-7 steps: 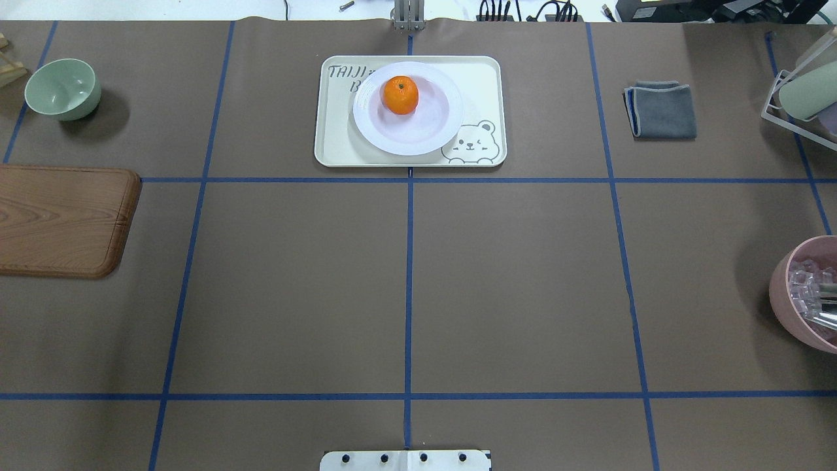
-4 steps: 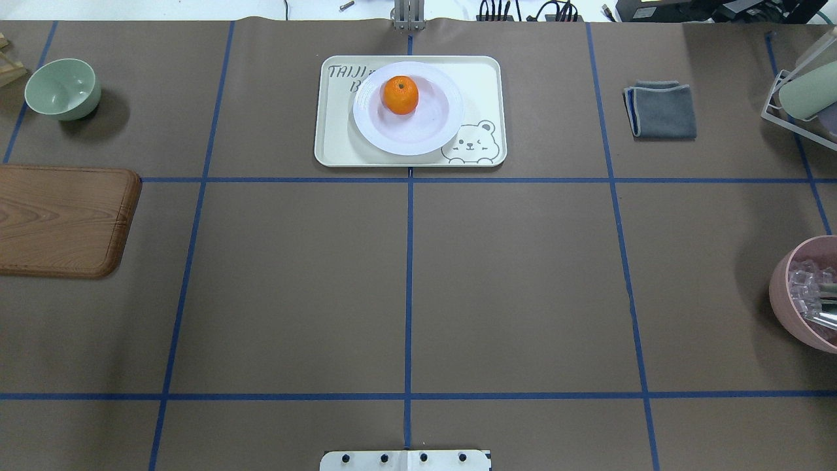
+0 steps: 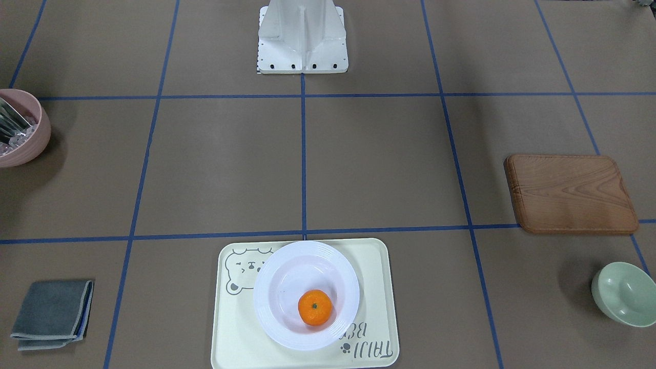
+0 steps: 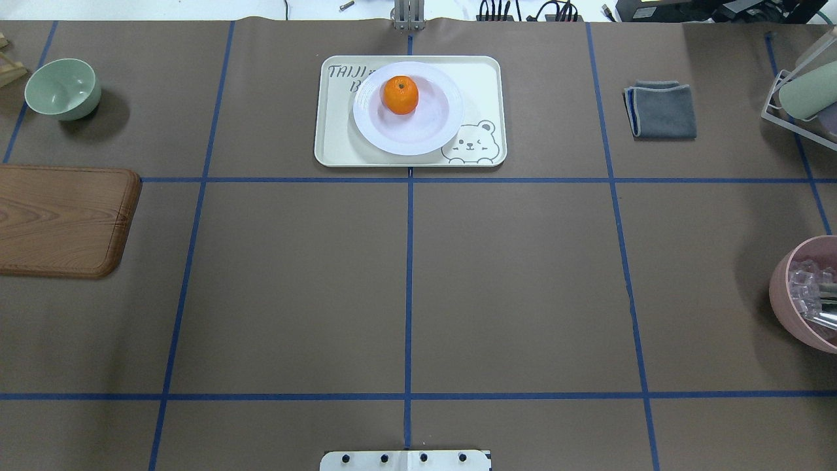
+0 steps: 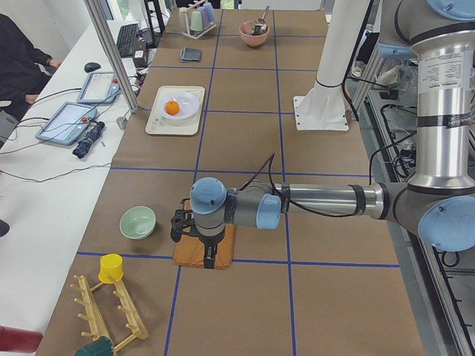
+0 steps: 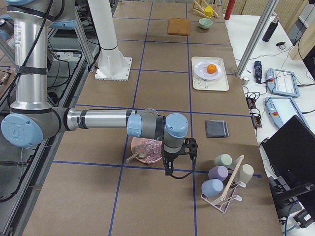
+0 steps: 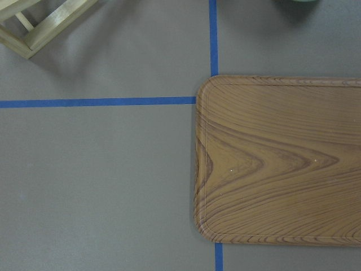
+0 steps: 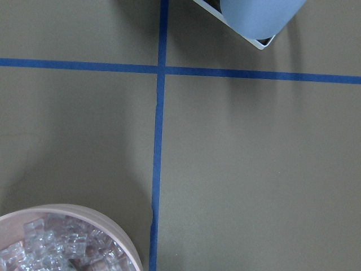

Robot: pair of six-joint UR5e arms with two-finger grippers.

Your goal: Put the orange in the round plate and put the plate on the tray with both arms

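Note:
The orange (image 4: 400, 95) lies in the white round plate (image 4: 431, 131), toward the plate's far side. The plate rests on the cream tray (image 4: 484, 78) at the table's far middle, covering part of its lettering. The front-facing view gives the same orange (image 3: 314, 307), plate (image 3: 287, 271) and tray (image 3: 374, 277). No arm is near them. My left gripper (image 5: 208, 258) hangs over the wooden board at the table's left end. My right gripper (image 6: 170, 168) hangs beside the pink bowl at the right end. Both show only in the side views, so I cannot tell whether they are open or shut.
A pale green bowl (image 4: 63, 88) and a wooden board (image 4: 62, 219) sit at the left. A folded grey cloth (image 4: 662, 110), a cup rack (image 4: 801, 98) and a pink bowl (image 4: 807, 294) with clear cubes sit at the right. A person (image 5: 22, 59) sits beyond the table's far side.

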